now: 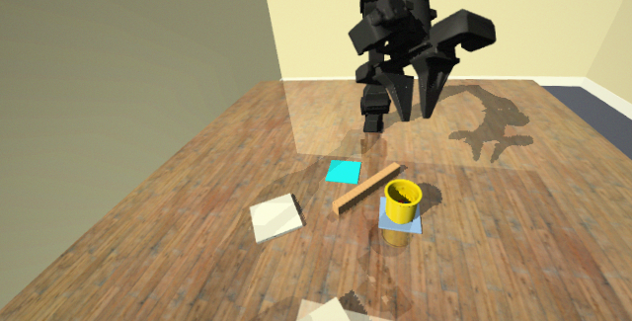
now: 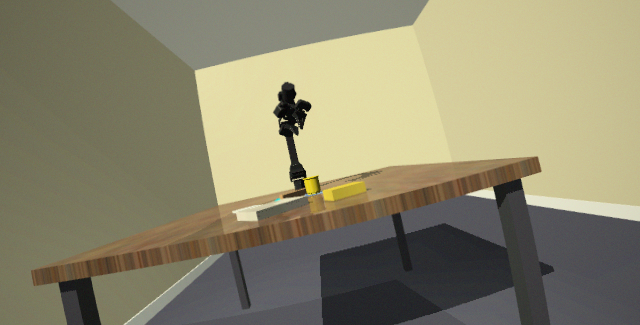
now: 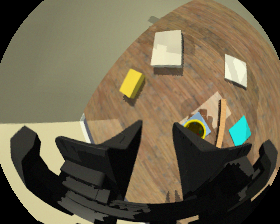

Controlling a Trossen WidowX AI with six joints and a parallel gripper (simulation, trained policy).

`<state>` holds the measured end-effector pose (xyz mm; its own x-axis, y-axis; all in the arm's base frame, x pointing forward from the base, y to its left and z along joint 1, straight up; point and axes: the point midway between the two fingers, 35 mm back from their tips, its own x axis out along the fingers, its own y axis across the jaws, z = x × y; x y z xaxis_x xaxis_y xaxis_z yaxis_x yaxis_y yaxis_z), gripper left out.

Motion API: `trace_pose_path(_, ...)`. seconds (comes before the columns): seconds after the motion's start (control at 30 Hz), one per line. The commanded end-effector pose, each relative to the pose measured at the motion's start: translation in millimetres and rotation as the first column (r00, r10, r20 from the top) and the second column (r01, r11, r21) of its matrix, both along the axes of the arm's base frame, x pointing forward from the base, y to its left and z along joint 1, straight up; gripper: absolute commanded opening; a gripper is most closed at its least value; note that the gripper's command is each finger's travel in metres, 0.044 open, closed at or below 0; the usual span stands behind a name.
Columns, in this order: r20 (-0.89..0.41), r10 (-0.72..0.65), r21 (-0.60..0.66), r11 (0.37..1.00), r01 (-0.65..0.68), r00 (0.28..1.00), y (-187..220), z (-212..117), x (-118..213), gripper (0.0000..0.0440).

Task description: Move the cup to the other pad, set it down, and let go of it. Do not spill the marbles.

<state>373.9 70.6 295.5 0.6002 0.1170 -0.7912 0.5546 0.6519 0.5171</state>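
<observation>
Top view places the yellow cup [image 1: 401,212] [image 2: 311,185] [image 3: 196,131] upright on the blue pad [image 1: 414,226] [image 3: 203,120]. We see only dark shading inside the cup. The wooden bar [image 1: 366,189] [image 3: 221,122] lies between this pad and the cyan pad [image 1: 344,172] [image 3: 240,131], which carries nothing. Farther out, we find a thin white slab [image 1: 276,218] [image 3: 236,71] lying flat.

We read the gripper [image 1: 416,119] [image 2: 299,130] [image 3: 157,125] as partly open: its fingers stand moderately apart, with nothing between them. In the exterior view, we see it raised well above the cup and apart from it.

The exterior and wrist views show us a yellow block [image 2: 345,191] [image 3: 132,83] outside the top view's frame. The wrist view also presents the upper face of the thick pale block [image 2: 282,208] [image 3: 167,48]; the top view cuts that block off at its lower border. One finger partly covers the cup in the wrist view.

We locate both blocks toward the near edge of the table [image 1: 148,262] [image 2: 250,237] in the exterior view. Between the cup and the cyan pad, we note the bar set diagonally across the direct path; above the bar, the space is open.
</observation>
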Motion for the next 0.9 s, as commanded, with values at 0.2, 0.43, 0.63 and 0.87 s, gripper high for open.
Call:
trace_pose_path(0.2,-0.140,-0.037,0.000,0.999,0.038,0.989,3.4,-24.1,-4.2,0.0145)
trace_pose_path(0.43,-0.252,-0.060,-0.029,0.998,0.055,0.966,3.5,-46.8,-9.8,0.0151)
trace_pose_path(0.63,-0.346,-0.076,-0.061,0.996,0.059,0.935,3.2,-66.8,-15.8,0.0153)
trace_pose_path(0.87,-0.447,-0.098,-0.102,0.993,0.058,0.889,2.0,-88.7,-23.9,0.0158)
